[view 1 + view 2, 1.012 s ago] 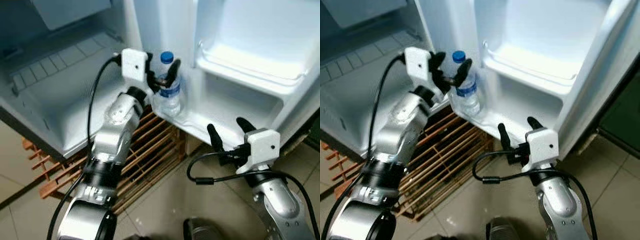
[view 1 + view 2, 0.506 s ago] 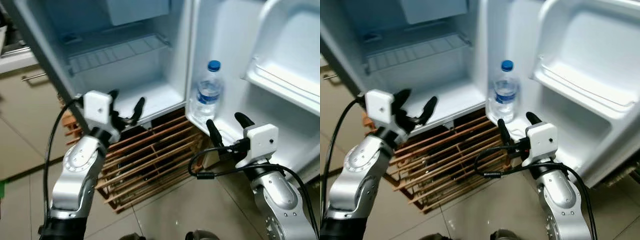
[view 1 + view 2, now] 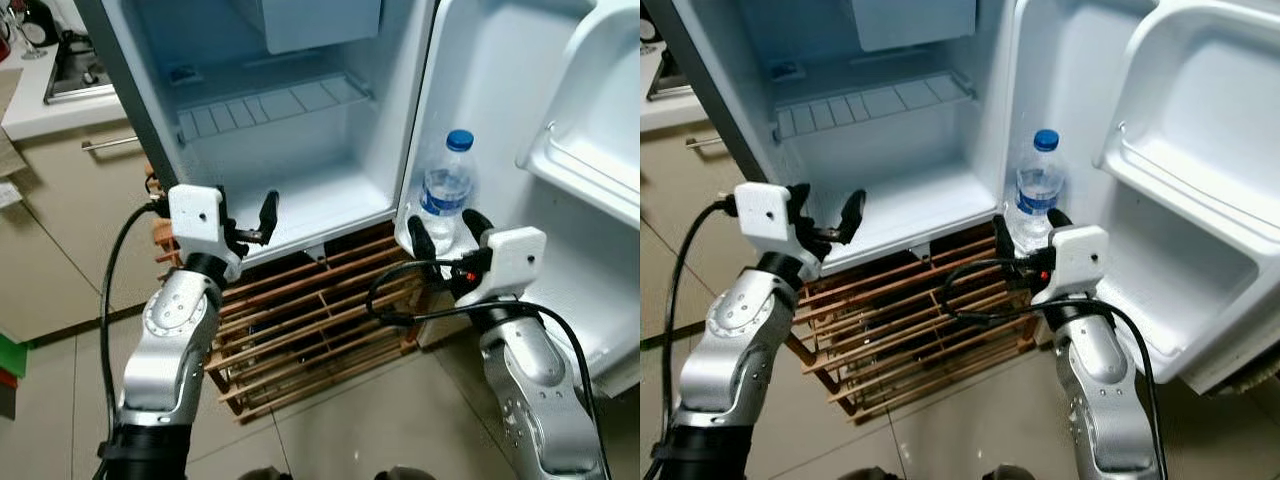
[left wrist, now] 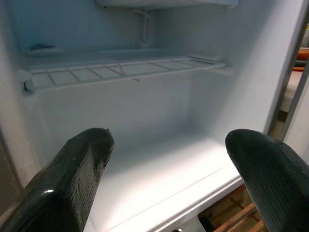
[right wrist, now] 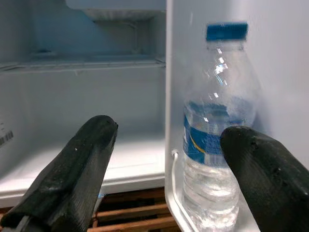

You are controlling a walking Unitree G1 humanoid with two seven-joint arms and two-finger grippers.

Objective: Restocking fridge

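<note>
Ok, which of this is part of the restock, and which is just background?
Job:
water bottle standing in the door shelf
open fridge
left gripper, open, in front of the fridge
right gripper, open, beside the bottle

Background:
wooden rack under the fridge
kitchen counter

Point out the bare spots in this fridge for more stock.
Free: the fridge floor under the wire shelf, the shelf itself, and the upper door bin. Crowded: the lower door bin's hinge end, where the water bottle stands with the right gripper beside it.
</note>
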